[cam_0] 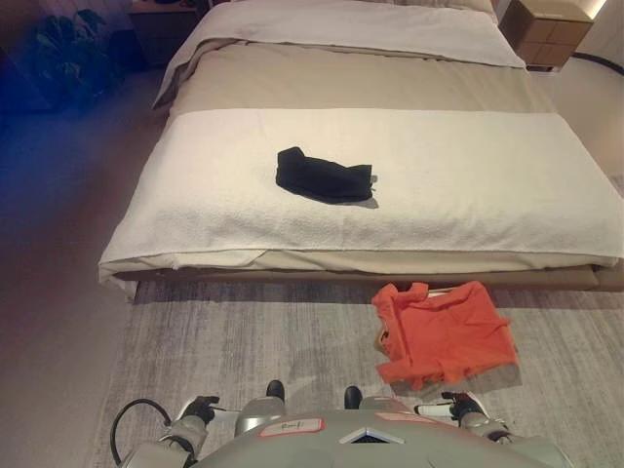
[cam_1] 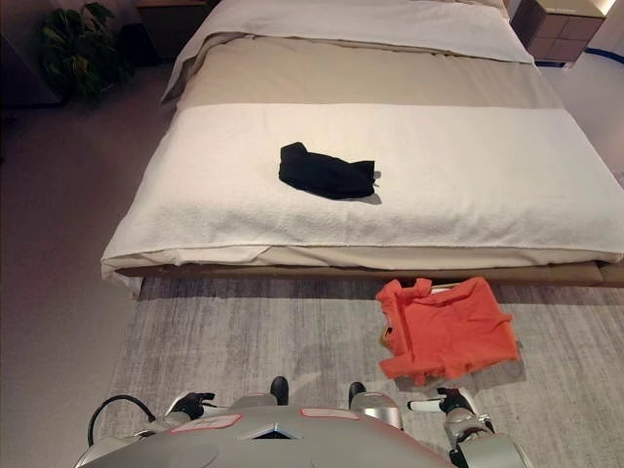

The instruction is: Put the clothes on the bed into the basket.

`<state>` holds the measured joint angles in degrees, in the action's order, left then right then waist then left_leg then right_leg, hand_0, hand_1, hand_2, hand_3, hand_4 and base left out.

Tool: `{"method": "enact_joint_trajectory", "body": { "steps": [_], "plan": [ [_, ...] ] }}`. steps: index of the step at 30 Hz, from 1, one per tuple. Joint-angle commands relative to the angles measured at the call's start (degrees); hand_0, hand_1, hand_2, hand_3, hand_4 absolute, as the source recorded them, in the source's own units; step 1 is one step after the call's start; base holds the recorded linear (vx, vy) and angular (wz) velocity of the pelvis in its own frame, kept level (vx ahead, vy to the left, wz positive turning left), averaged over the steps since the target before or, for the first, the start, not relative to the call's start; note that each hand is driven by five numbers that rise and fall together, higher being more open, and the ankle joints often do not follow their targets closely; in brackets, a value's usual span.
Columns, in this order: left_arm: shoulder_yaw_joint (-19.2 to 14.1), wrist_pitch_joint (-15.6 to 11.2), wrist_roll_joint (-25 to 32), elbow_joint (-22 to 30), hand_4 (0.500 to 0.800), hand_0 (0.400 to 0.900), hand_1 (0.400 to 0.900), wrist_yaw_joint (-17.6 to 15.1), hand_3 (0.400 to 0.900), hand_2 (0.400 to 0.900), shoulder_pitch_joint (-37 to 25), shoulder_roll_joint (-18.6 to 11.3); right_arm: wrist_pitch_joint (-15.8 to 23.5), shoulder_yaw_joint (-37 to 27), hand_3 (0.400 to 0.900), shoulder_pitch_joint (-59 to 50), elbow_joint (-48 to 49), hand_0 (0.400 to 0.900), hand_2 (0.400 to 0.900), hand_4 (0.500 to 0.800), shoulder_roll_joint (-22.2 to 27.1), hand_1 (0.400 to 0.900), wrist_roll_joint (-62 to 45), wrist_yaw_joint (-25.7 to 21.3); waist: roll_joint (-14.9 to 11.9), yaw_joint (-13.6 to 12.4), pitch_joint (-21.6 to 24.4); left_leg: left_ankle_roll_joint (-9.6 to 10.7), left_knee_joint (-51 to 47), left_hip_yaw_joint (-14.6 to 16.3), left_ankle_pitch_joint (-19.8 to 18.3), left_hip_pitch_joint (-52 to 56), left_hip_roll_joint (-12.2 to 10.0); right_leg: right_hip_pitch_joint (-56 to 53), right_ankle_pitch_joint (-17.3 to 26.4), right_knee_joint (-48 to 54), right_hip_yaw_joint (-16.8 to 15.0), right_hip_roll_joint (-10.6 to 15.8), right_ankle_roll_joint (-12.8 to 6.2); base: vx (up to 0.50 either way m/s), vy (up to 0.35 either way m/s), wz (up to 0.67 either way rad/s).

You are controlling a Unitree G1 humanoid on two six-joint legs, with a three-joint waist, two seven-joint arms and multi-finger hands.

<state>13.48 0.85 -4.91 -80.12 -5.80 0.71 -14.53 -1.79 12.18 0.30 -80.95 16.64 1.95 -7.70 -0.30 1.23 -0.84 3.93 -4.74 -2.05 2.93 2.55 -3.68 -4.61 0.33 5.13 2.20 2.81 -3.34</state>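
Observation:
A black garment (cam_0: 324, 175) lies crumpled on the white blanket (cam_0: 468, 185) in the middle of the bed. On the rug at the foot of the bed, an orange shirt (cam_0: 447, 331) is spread over a low object. Only a tan sliver (cam_0: 381, 337) of that object shows at the shirt's left edge, so I cannot say whether it is the basket. My left hand (cam_0: 200, 409) shows low at the bottom left and my right hand (cam_0: 458, 404) low at the bottom right. Both are over the rug, far from the bed and touching no clothing.
The bed's foot edge (cam_0: 361, 263) runs across the view ahead of me. A grey rug (cam_0: 244, 341) covers the floor in front of it. A wooden nightstand (cam_0: 551, 29) stands at the far right, and a dark plant (cam_1: 78, 44) at the far left.

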Motion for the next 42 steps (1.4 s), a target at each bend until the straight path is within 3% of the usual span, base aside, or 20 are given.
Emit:
{"method": "enact_joint_trajectory", "body": {
  "steps": [1, 28, 36, 39, 42],
  "plan": [
    [-0.18, -0.76, -1.34, -2.69, 0.800, 0.900, 0.900, -1.78, 0.900, 0.900, -2.50, -0.98, 0.20, 0.87, 0.900, -3.07, -1.74, 0.900, 0.900, 0.800, 1.20, 0.900, 0.03, -1.70, -1.27, -0.57, -1.72, -2.44, -0.26, 3.51, -1.78, -0.39, 5.08, 0.94, 0.53, -0.34, 3.70, 0.11, -2.47, 0.00, 0.000, 0.00],
    [-0.48, -0.73, -0.36, -2.80, 0.800, 0.900, 0.900, 0.56, 0.900, 0.900, -2.02, -0.92, 0.35, 0.90, 0.900, -2.56, -1.40, 0.900, 0.900, 0.800, 1.45, 0.900, -1.82, 0.67, -1.38, -0.64, -1.56, -2.21, -0.26, 3.58, -2.35, 0.29, 4.74, 0.06, -0.01, -0.13, 4.51, -0.01, -2.32, 0.00, -0.002, 0.01],
    [-0.24, -0.45, 0.09, -2.58, 0.800, 0.900, 0.900, 0.58, 0.900, 0.900, -3.91, -2.40, 0.40, 2.60, 0.900, -5.42, 0.23, 0.900, 0.900, 0.800, 2.50, 0.900, -1.05, 1.51, -1.10, -0.35, -4.72, -2.47, 0.37, 3.73, -1.30, -1.62, 3.18, 6.61, -3.54, -10.28, 3.65, -0.63, -1.01, -0.04, -0.049, -0.05],
    [-1.14, -0.16, 0.78, -3.01, 0.800, 0.900, 0.900, 0.82, 0.900, 0.900, -4.32, -3.40, 0.55, 3.10, 0.900, -5.58, 0.07, 0.900, 0.900, 0.800, 2.41, 0.900, -0.88, 1.78, -2.30, -0.46, -5.34, -2.10, 5.50, 2.69, -2.45, -4.09, 2.52, 7.25, -4.39, -11.17, 3.30, -1.57, 0.01, 0.04, -0.156, 0.16],
    [-3.00, -0.04, 2.76, -3.10, 0.800, 0.900, 0.900, 1.11, 0.900, 0.900, -3.76, -3.42, 0.88, 2.36, 0.900, -4.71, 0.29, 0.900, 0.900, 0.800, 2.92, 0.900, -1.78, 1.98, -3.84, -1.82, -7.91, -1.68, 23.55, 2.31, -4.37, -12.03, 4.04, 5.04, -5.44, -11.28, 2.92, -1.95, 1.79, 0.05, -0.192, 0.11]
  ]
}}
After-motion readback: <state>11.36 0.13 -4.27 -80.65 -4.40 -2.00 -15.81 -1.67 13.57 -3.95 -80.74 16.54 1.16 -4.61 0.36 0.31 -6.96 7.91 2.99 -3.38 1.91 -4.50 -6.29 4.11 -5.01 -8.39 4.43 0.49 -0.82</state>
